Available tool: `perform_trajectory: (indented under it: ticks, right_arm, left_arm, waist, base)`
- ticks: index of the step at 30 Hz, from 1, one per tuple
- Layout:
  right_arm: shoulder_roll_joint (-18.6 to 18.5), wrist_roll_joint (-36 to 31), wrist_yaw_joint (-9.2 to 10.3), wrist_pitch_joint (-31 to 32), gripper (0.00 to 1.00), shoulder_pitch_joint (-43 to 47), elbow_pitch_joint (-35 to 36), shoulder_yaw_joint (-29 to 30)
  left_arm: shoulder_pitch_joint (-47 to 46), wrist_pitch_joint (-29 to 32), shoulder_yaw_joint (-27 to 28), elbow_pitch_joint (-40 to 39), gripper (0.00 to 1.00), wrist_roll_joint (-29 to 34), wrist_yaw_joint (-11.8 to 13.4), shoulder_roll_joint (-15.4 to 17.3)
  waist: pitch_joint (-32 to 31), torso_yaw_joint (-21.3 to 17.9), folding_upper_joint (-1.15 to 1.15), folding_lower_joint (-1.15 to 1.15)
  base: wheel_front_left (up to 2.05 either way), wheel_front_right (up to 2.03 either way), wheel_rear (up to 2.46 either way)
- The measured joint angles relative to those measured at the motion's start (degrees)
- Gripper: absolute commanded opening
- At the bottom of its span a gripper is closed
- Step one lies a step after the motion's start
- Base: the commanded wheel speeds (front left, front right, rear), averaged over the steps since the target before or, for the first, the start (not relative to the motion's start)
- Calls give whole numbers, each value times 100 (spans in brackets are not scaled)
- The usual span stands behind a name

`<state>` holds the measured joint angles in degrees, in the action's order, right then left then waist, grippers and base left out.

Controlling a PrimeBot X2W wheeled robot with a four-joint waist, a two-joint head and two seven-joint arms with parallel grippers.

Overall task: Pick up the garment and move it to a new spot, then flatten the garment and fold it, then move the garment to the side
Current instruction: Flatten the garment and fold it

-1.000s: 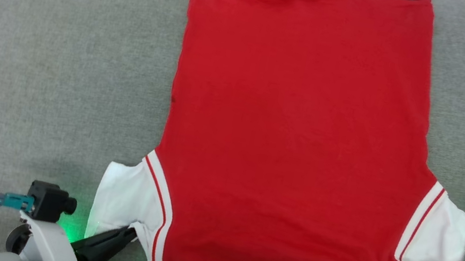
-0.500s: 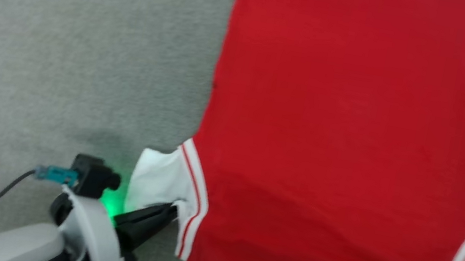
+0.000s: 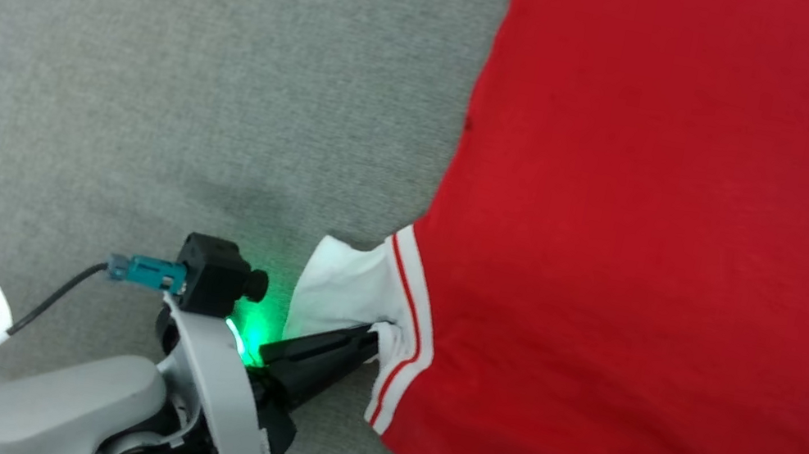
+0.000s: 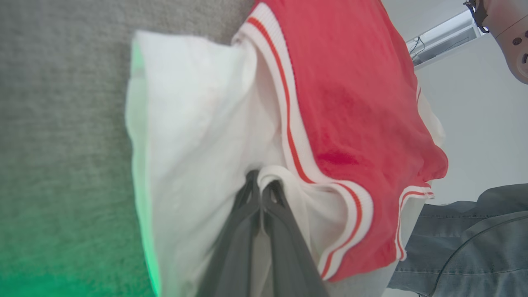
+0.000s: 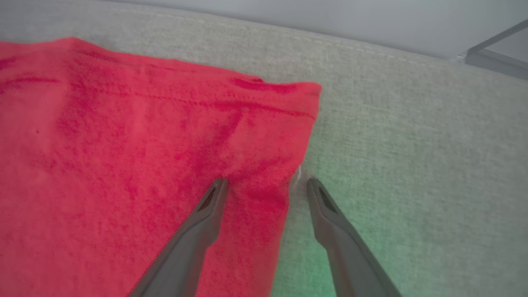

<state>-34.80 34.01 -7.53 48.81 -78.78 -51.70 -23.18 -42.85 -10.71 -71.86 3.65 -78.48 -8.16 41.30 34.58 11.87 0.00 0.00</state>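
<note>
1. red soft cloth of the t-shirt (image 3: 656, 263) lies spread flat on the grey woven surface (image 3: 153, 49). its body is smooth, and one white sleeve (image 3: 340, 282) is bunched up at the side near the robot.
2. the left gripper (image 3: 368, 339) is closed tight on that sleeve, pinching a fold of white cloth just beside the striped trim band (image 3: 418, 300). in the left wrist view its two fingers are pressed together with cloth wrapped round their tips.
3. the right gripper (image 5: 266, 183) is spread wide and has hold of nothing. one finger is over the red cloth and the other over the grey surface, astride a side edge of the shirt short of a hem corner.
4. judged from this, the moving and flattening look done and the fold is being set up, with only one hold taken so far.
5. the next move probably calls for the right gripper to come down and close on the edge between its fingers, catching both layers, before any cloth is lifted and folded over. an uneven lift would likely wrinkle the flat body.
</note>
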Motion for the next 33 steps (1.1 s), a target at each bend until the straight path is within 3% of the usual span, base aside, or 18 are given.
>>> perform_trajectory:
  ticks: [4, 5, 6, 12, 18, 21, 26, 30, 33]
  right_arm:
    - [153, -172, 1, -8, 98, -201, -261, 172]
    - [179, -229, 2, 18, 40, -237, -300, 185]
    - [209, -256, 3, 48, 0, -293, -348, 203]
    - [419, -389, 0, 29, 0, -348, -470, 240]
    - [132, -226, -1, 13, 0, 218, -125, -20]
    - [-189, 248, -1, 157, 0, 770, 399, -179]
    - [-1033, 1306, 0, 425, 0, 2002, 1853, -315]
    - [-1672, 1936, 0, 464, 0, 3262, 3022, -138]
    - [-1897, 2267, 0, 438, 0, 4253, 3799, 75]
  left_arm:
    - [-71, 2, -8, -15, 0, -1, -19, -82]
    - [-83, 1, -12, -16, 0, -3, -21, -89]
    - [-92, 0, -14, -21, 0, -13, -26, -86]
    - [-92, -129, -44, 10, 0, -70, -26, -70]
    - [62, -325, -48, 154, 0, -196, 11, -81]
    - [227, -396, -40, 237, 0, -272, 36, -41]
    - [592, -441, 1, 264, 0, -323, 59, 55]
    - [837, -437, 133, 246, 0, -322, 60, 145]
    - [985, -437, 352, 244, 0, -292, 60, 188]
  waist:
    - [114, 143, 0, 0]
    - [135, 163, 0, 0]
    - [156, 173, 0, 0]
    - [90, 107, 0, 0]
    - [-258, 3, 0, 0]
    - [-496, -63, 0, 0]
    - [-916, -204, 0, 0]
    - [-1212, -350, 0, 0]
    - [-1369, -512, 0, 0]
  base:
    - [0, 0, 0]
    - [0, 0, 0]
    - [0, 0, 0]
    - [0, 0, 0]
    - [0, 0, 0]
    - [0, 0, 0]
    - [0, 0, 0]
    - [0, 0, 0]
    - [0, 0, 0]
